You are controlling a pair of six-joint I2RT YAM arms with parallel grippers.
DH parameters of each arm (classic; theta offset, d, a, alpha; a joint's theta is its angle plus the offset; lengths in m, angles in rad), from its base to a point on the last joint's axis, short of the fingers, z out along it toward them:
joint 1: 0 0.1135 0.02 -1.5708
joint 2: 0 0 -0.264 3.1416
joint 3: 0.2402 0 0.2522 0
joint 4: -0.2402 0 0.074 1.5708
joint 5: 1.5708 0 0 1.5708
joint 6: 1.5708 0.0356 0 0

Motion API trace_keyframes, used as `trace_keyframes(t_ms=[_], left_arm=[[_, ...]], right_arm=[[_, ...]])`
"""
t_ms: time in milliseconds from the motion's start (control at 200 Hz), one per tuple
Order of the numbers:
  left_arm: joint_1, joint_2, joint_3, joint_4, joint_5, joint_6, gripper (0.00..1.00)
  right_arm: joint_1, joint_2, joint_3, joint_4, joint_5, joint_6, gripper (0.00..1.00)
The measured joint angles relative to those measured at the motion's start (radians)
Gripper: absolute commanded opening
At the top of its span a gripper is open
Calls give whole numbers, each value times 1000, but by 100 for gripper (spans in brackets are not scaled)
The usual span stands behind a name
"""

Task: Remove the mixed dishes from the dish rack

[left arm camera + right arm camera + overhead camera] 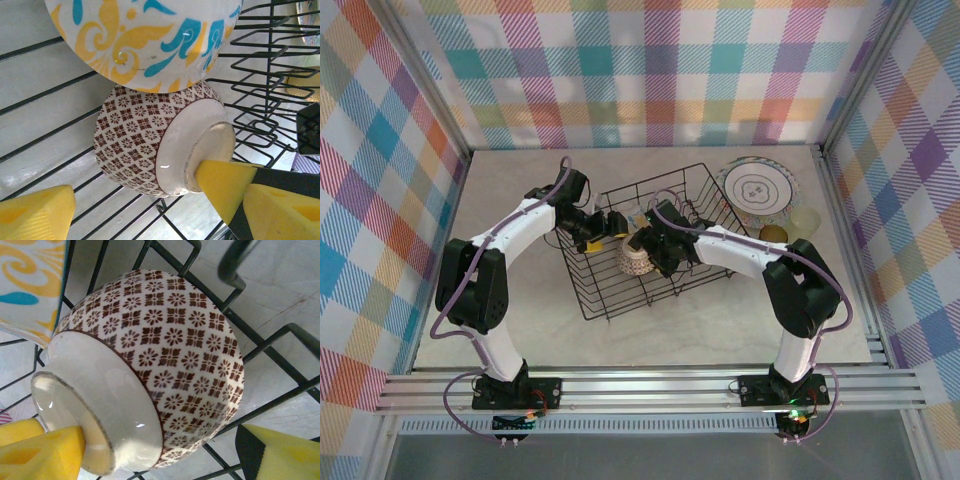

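Your table [520,200] is a pale, stone-look slab, and the black wire dish rack [605,285] sits on it right in the middle, turned at an angle to the edges. Off the rack's far right corner you've got a round plate [757,189] lying flat on the tabletop, cream with a dark line pattern. Just nearer than it stand a pale-green cup [806,220] and an amber cup [774,234], close together.
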Motion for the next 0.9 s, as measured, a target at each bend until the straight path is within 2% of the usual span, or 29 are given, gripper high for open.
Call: trace_keyframes(t_ms=[285, 300, 345, 365, 440, 460, 480, 705, 740, 900], left_arm=[[0, 0, -2, 21, 6, -20, 87], [0, 0, -2, 23, 6, -20, 87], [0, 0, -2, 24, 6, -23, 87], [0, 0, -2, 25, 6, -24, 87], [0, 0, -2, 26, 6, -24, 87], [0, 0, -2, 26, 6, -24, 87], [0, 0, -2, 26, 7, -24, 87], [0, 0, -2, 26, 13, -23, 87], [0, 0, -2, 26, 14, -23, 87], [0, 2, -2, 24, 18, -23, 87]], right_arm=[[3, -39, -90, 124, 18, 65, 66], [3, -40, -93, 128, 19, 69, 59], [6, -48, -104, 142, 25, 71, 56], [6, -51, -109, 148, 27, 78, 49], [8, -64, -129, 176, 33, 85, 46], [8, -67, -134, 183, 34, 85, 39], [8, -69, -138, 190, 34, 86, 37], [13, -89, -172, 251, 37, 79, 33], [14, -93, -179, 255, 38, 77, 28], [15, -105, -203, 285, 37, 60, 26]])
